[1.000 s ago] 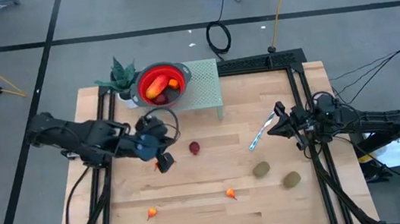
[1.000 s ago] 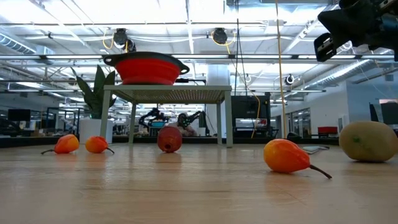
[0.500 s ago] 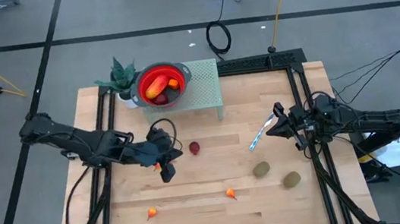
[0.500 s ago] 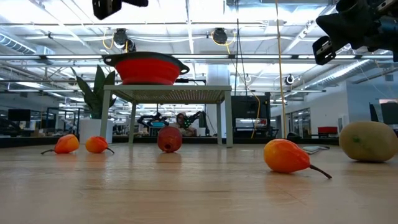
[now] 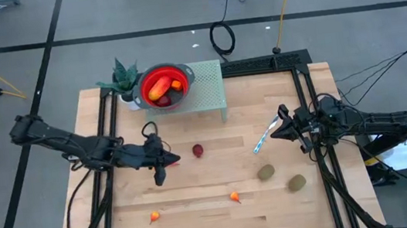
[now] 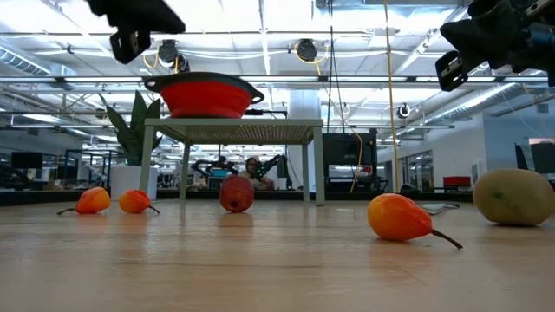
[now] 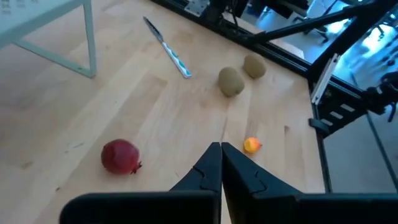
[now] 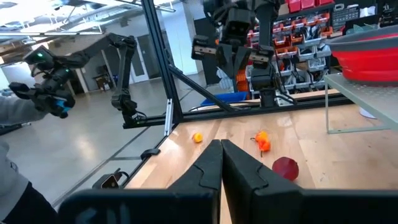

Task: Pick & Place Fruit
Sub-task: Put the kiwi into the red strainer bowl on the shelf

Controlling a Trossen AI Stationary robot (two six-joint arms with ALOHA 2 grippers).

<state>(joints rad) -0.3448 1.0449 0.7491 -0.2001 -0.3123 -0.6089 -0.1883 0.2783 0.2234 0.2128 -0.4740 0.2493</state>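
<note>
Left pincer (image 5: 164,162) closed and empty, poised above the table (image 5: 198,192) just at nine o'clock of the dark red fruit (image 5: 198,151); right pincer (image 5: 282,122) also closed, parked near the three o'clock edge by the blue-and-white stick (image 5: 264,138). Scattered across the wood: two tiny orange pieces (image 5: 155,216) (image 5: 235,197) toward six o'clock and two brownish-green ovals (image 5: 265,172) (image 5: 297,183) toward four o'clock. Partly hidden inside the red bowl (image 5: 161,84) on the raised stand (image 5: 208,90) at twelve o'clock: more fruit, count hard to make out.

Pale wood table (image 5: 222,205), glossy red bowl (image 5: 161,86)
</note>
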